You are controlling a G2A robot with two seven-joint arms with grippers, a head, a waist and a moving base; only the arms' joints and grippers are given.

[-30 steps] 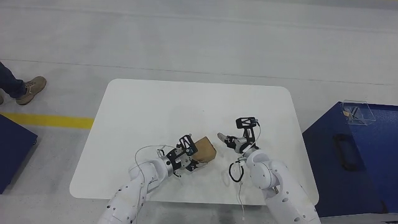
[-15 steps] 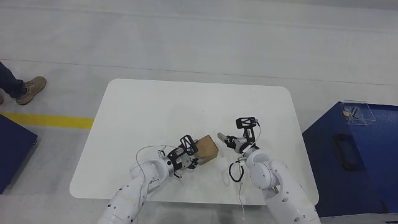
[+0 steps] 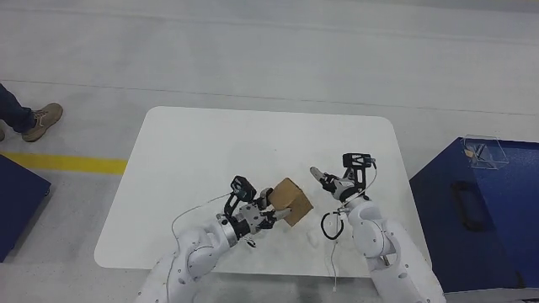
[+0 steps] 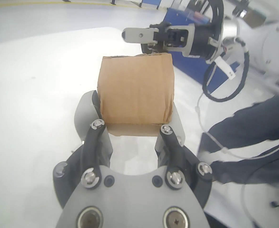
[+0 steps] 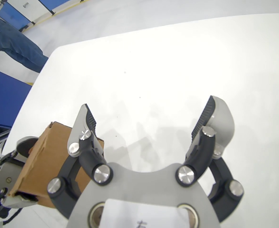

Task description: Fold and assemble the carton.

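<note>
The left claw (image 4: 133, 110) pinches the near end of the carton (image 4: 135, 86), one finger (image 4: 89, 105) flat on each side wall. From there the brown box runs straight out, away from the wrist, with its length in line with the fingers and its far end pointing at the right claw (image 4: 141, 42). The right claw is spread wide with nothing between its fingers (image 5: 87, 119), one of which lies right by the carton's far upper edge; whether it touches cannot be told. Seen from above, the carton (image 3: 292, 201) sits near the front middle of the white table (image 3: 210, 151), between the left claw (image 3: 263, 213) and the right claw (image 3: 324, 181), turned at a slant to the table's edges. The left wrist view adds a flap showing under the box's near end. The right wrist view shows one long side of the carton (image 5: 44, 157) and a dark gap at its gripped end. Whether the box rests on the table cannot be told.
</note>
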